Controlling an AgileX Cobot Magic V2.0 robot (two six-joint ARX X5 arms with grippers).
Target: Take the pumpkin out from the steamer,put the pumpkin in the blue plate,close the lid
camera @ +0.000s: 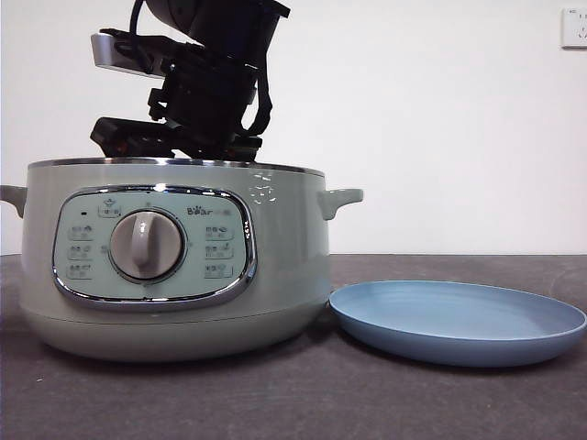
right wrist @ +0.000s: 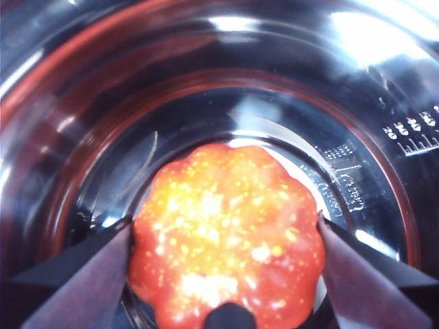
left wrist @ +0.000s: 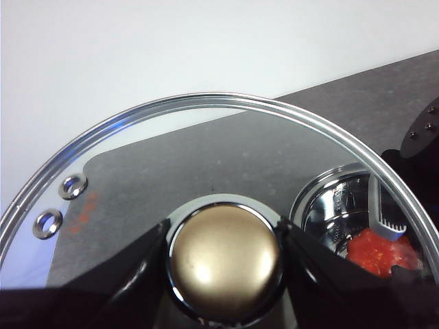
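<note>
The steamer (camera: 174,266) stands open at the left of the table. The pumpkin (right wrist: 226,240) lies on the shiny pot floor, stem towards the camera. My right gripper (right wrist: 225,233) reaches down into the pot, and its jaws press on both sides of the pumpkin. In the front view only its dark arm (camera: 202,92) shows above the rim. My left gripper (left wrist: 225,236) is shut on the knob (left wrist: 225,264) of the glass lid (left wrist: 206,137) and holds it aloft beside the steamer. Through the glass I see the pot (left wrist: 329,205) and the pumpkin (left wrist: 381,252). The blue plate (camera: 459,321) lies empty to the right of the steamer.
The dark grey table (camera: 367,403) runs to a white wall behind. A wall socket (camera: 574,27) is at the top right. The steamer's side handle (camera: 341,199) sticks out towards the plate.
</note>
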